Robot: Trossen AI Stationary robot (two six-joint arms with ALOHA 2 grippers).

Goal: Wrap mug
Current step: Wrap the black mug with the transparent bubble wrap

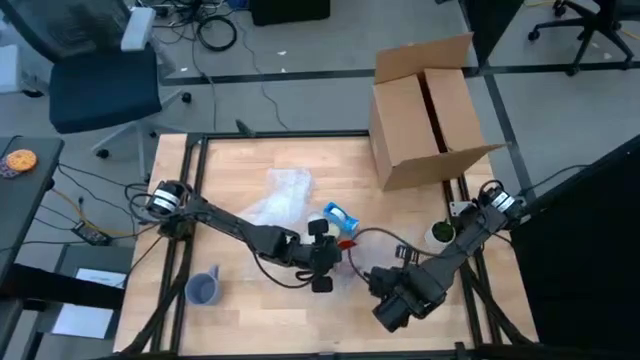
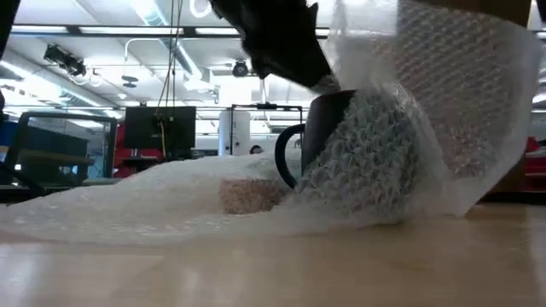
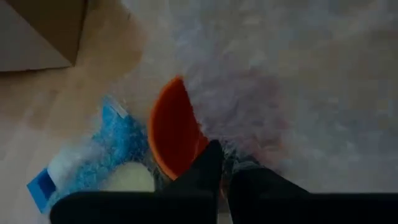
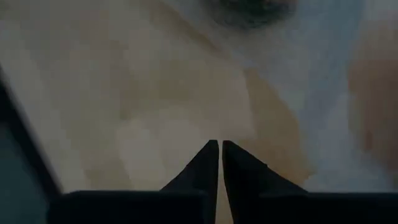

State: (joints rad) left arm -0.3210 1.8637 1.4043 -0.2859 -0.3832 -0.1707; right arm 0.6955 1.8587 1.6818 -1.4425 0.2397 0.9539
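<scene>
A mug, black outside and orange inside [image 3: 174,134], lies on the wooden table [image 1: 250,320] near its middle [image 1: 340,218], partly under a sheet of clear bubble wrap [image 1: 280,198]. In the low view the wrap [image 2: 384,162] drapes over the mug, whose handle [image 2: 286,158] shows dark. My left gripper [image 3: 222,171] is shut on the wrap at the mug's rim. My right gripper [image 4: 219,149] is shut over bare table to the mug's near right [image 1: 372,278], holding nothing. My left gripper pinches the bubble wrap [image 3: 233,146] between its two fingers, right beside the mug's orange rim [image 3: 202,146]. The fingers come slanting down from above [image 2: 286,47]. From the hold the wrap hangs over the mug, and its far part lies spread on the table.
An open cardboard box [image 1: 425,110] stands at the far right. A grey-blue mug [image 1: 203,288] sits at the near left, and a small white-and-green thing [image 1: 440,233] by the right edge. A cable [image 1: 375,235] runs across the table between the arms.
</scene>
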